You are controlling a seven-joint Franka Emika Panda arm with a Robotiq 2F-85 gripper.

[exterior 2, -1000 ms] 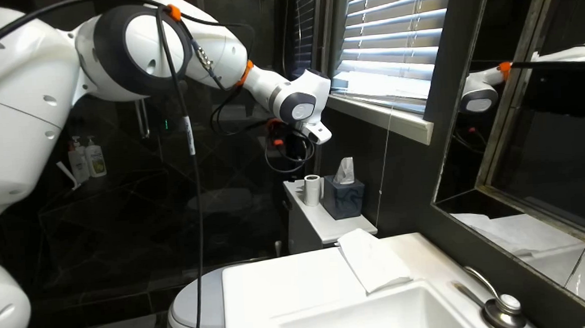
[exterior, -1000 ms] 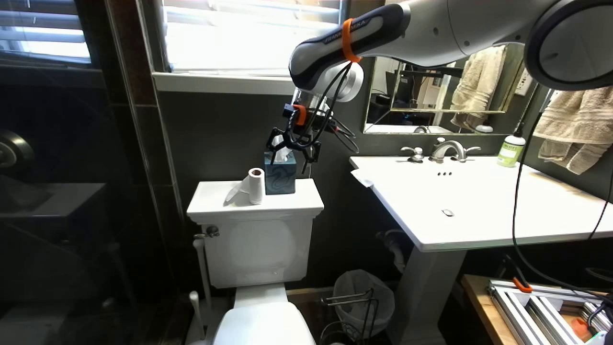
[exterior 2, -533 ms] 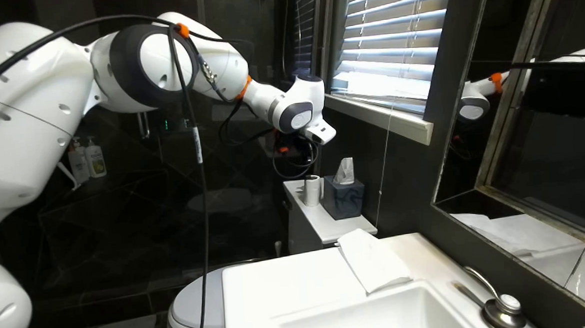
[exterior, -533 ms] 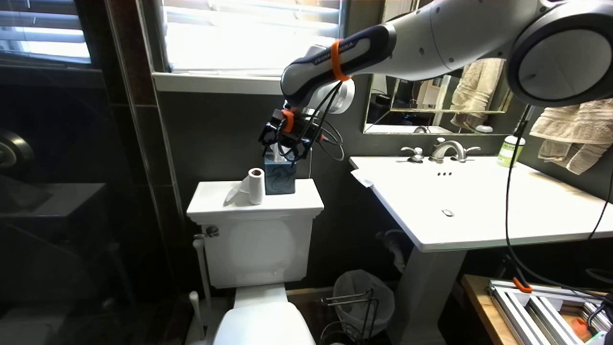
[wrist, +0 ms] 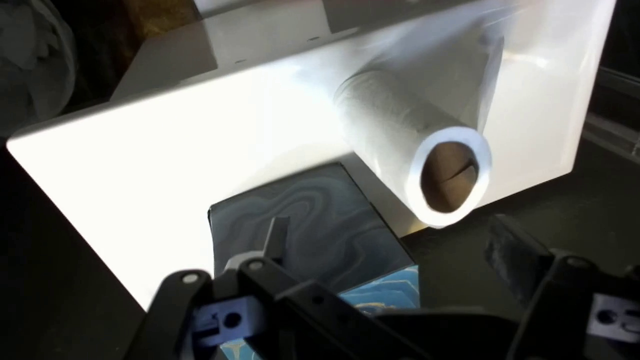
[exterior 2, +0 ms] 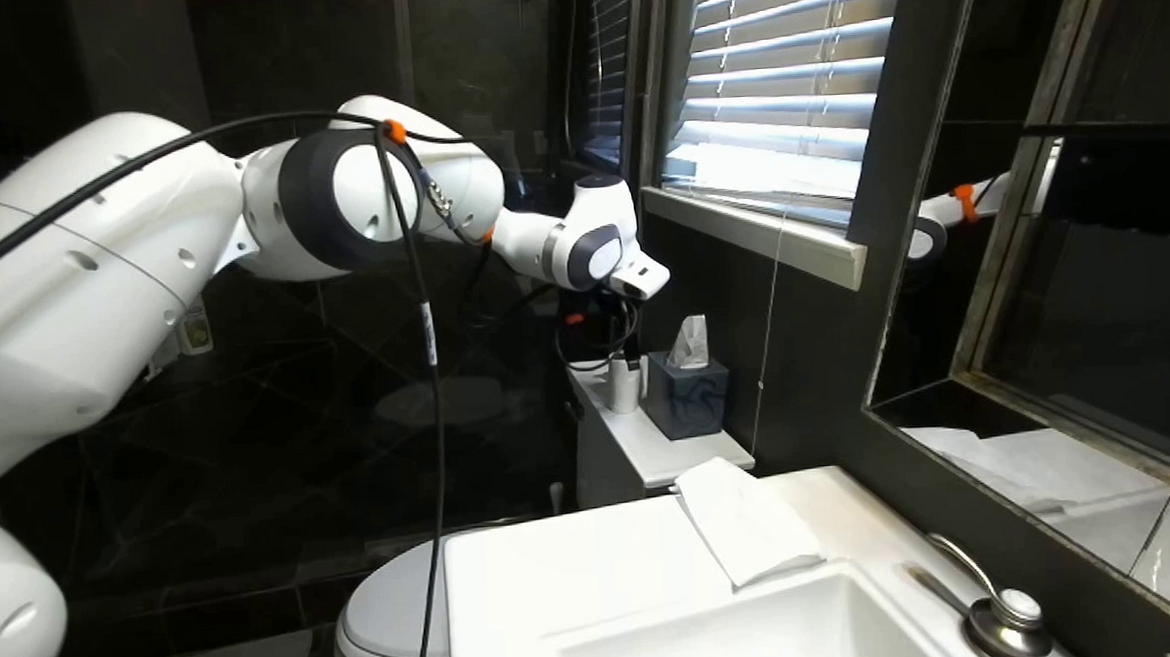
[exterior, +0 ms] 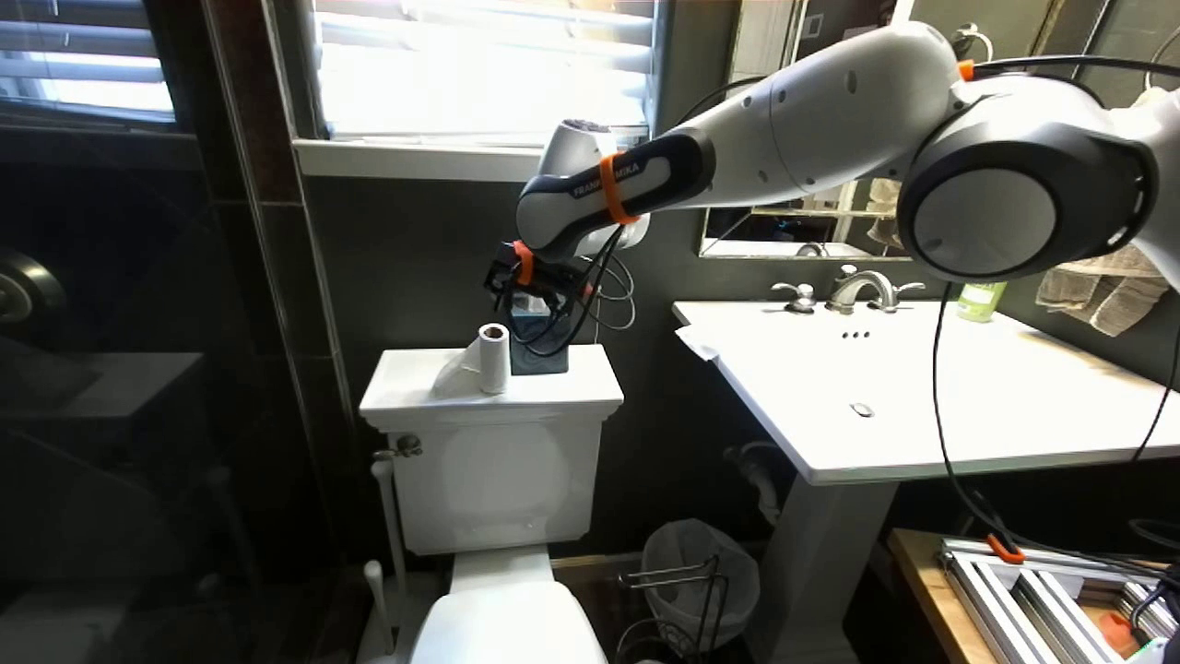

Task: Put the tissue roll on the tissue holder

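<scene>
White and cylindrical, the paper tissue roll [wrist: 385, 125] stands upright on the white toilet tank lid [wrist: 540, 130], below and ahead of the black two-finger gripper [wrist: 390, 232], spread wide and empty.

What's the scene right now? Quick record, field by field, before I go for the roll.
Item: tissue roll, upright, loose end trailing
Support: toilet tank lid
Neighbour: tissue box beside the roll, white tissue poking from its top
Grasp: claw open, nothing gripped, near roll and box
Destination: probably the metal stand, in front of the lined bin in an exterior view
Progress: roll not yet on the stand
Unclear: whether the claw touches the white tissue
</scene>
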